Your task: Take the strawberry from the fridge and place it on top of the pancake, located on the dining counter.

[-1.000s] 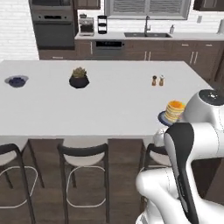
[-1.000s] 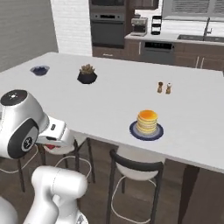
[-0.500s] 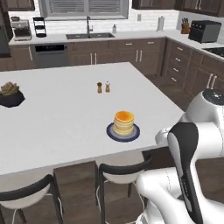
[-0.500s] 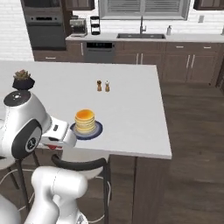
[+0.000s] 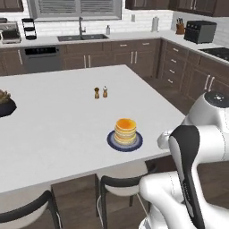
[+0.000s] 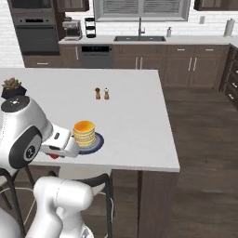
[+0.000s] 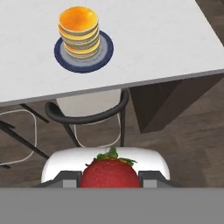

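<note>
The gripper (image 7: pixel 110 181) is closed on the strawberry (image 7: pixel 110 174), which sits red and leaf-topped between its two fingers at the bottom of the hand view. It hangs out past the near edge of the counter (image 7: pixel 144 39), above a chair (image 7: pixel 87 114) tucked under that edge and the dark wood floor (image 7: pixel 183 140).

The pancakes (image 5: pixel 125 129) stand as a small tan stack on a dark blue plate (image 5: pixel 112 142), near the counter's near edge. In the right base view the pancakes (image 6: pixel 84 132) lie just beyond the robot's forearm, and the plate (image 6: pixel 96 142) is partly hidden behind it. In the hand view the pancakes (image 7: pixel 79 31) and plate (image 7: pixel 105 51) are ahead of the gripper and well apart from the strawberry.

Farther back on the white counter (image 5: pixel 53 112) two small shakers (image 5: pixel 100 92) stand side by side. A dark bowl (image 5: pixel 5 107) with a plant in it sits at the far left. Behind the counter a sink (image 6: pixel 139 38) is set in the wall cabinets under a window.
</note>
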